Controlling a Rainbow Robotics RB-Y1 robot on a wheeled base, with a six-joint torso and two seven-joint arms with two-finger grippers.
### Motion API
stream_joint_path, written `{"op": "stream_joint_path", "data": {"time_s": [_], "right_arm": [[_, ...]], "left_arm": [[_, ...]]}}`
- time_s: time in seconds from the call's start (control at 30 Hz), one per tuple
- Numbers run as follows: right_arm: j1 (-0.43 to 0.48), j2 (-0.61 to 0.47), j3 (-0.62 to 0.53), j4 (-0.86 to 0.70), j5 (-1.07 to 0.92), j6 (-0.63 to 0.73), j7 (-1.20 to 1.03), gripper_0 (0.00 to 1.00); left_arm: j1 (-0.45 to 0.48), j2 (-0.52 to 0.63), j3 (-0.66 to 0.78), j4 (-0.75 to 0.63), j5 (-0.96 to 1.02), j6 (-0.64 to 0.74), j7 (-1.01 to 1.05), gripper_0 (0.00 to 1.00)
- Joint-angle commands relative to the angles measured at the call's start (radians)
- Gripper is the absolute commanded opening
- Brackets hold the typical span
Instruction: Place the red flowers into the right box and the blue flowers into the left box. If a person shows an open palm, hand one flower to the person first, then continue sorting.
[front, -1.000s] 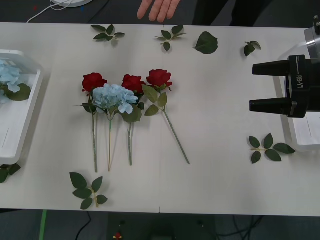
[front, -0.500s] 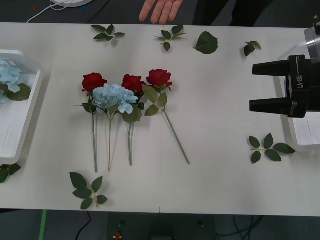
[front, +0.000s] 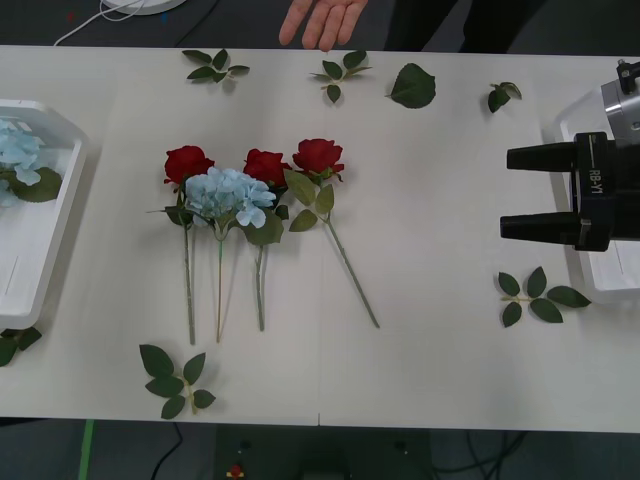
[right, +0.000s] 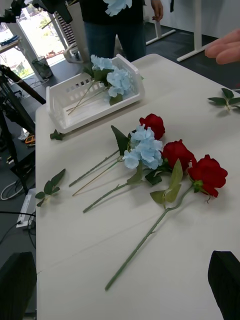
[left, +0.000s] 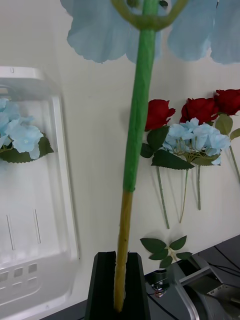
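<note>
Right tool (front: 503, 192): hanging spread at frame right, beside three roses (front: 262, 165). Left tool (left: 118, 280): pinching a blue flower (left: 137, 120) stem.

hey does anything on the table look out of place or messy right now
Loose green leaf sprigs lie scattered over the table, away from any stem. One blue flower lies among three red flowers in one row. A person's open hand is held out at the table's far edge.

red flowers (front: 318, 155), pale blue flowers (front: 230, 195), white left box (front: 40, 240), black fingers (front: 540, 158)
</note>
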Motion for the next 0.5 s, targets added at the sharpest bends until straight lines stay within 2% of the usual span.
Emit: {"op": "stream_joint_path", "data": {"time_s": [0.03,0.2,0.5], "right_arm": [[-0.042,0.003,0.012,-0.005,0.091,0.006,-0.206,1.00],[-0.134,0.034,0.086,-0.008,0.239,-0.005,-0.473,1.00],[-0.347,0.144,0.301,-0.005,0.597,-0.049,-1.026,1.00]], "left_arm": [[-0.005,0.060,0.011,-0.008,0.011,0.008,-0.020,0.00],[-0.005,0.060,0.011,-0.008,0.011,0.008,-0.020,0.00],[-0.005,0.060,0.011,-0.008,0.011,0.008,-0.020,0.00]]}}
